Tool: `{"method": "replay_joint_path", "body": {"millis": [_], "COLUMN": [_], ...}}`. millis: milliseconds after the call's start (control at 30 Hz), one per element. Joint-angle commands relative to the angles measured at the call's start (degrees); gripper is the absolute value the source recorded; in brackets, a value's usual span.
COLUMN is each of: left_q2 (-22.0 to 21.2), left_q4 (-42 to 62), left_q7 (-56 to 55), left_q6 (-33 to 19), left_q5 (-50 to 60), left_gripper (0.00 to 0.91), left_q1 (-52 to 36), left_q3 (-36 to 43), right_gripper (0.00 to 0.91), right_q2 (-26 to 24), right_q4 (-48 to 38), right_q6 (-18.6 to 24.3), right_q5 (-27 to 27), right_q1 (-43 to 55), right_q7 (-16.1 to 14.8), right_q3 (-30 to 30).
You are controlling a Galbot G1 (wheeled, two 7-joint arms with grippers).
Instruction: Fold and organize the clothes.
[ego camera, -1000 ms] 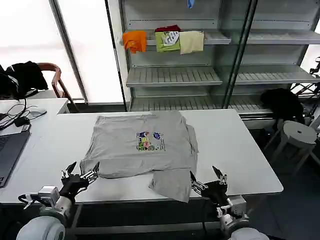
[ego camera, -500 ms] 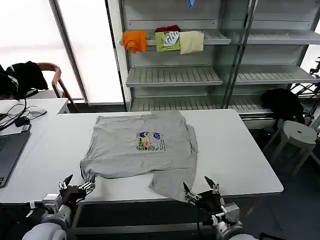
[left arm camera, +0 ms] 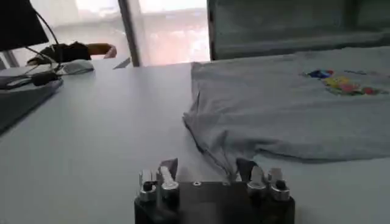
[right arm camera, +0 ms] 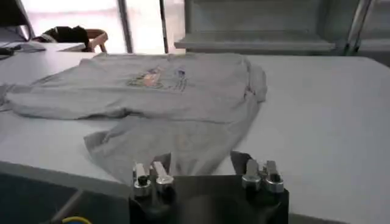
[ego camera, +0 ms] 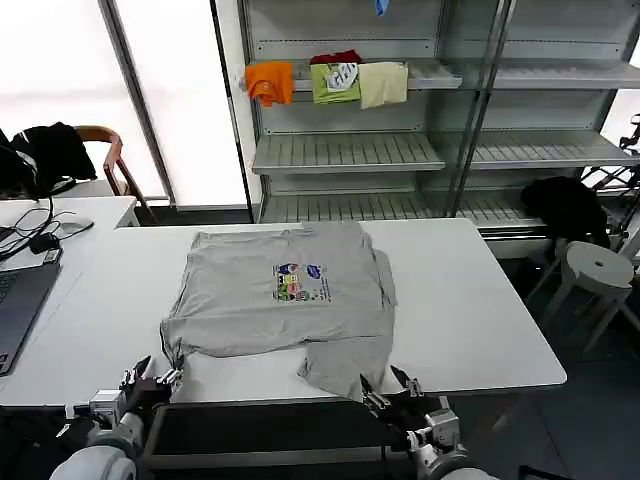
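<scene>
Lying rumpled mid-bench [ego camera: 470,300], the grey shirt [ego camera: 280,300] looks light, limp and easily creased; pinch its near hem corners. Left end effector [ego camera: 147,379] and right end effector [ego camera: 390,386] hover at the near edge, the left closing, the right shut.

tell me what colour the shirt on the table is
Light grey shirt with a small multicoloured chest print; clearest in the head view.

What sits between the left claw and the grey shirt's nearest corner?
Nothing, seen in the left wrist view: the closing left claw is at the grey shirt corner.
</scene>
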Motion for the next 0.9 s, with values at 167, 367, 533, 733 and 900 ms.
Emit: {"method": "replay_joint_path", "body": {"millis": [167, 367, 533, 733, 900], "left_q2": [-0.05, -0.26, -0.19, -0.24, -0.78], "left_q4": [1.09, 1.21, 0.41, 0.41, 2.44], "left_q7": [0.18, 0.27, 0.42, 1.32, 2.14], "left_q6": [-1.91, -5.18, -9.45, -9.63, -7.4], "left_q5": [-0.01, -0.41, -4.24, -10.19, -15.04], "left_gripper": [0.0, 0.0, 0.0, 0.0, 0.0], "left_q1": [-0.34, -1.05, -2.37, -5.96, -10.82], "left_q3": [0.2, 0.14, -0.61, -1.3, -1.3], "right_gripper": [0.0, 0.0, 0.0, 0.0, 0.0], "right_q2": [0.43, 0.62, 1.1, 2.04, 2.39], "right_q4": [-0.1, 1.34, 1.87, 0.06, -2.89], "right_q6": [1.6, 3.48, 5.02, 4.85, 3.2], "right_q5": [3.32, 4.84, 6.81, 8.98, 10.72], "right_q1": [0.4, 0.55, 1.94, 8.43, 16.21], "right_q7": [1.25, 2.21, 2.7, 3.6, 4.31], "right_q3": [0.4, 1.68, 3.0, 4.22, 4.18]}}
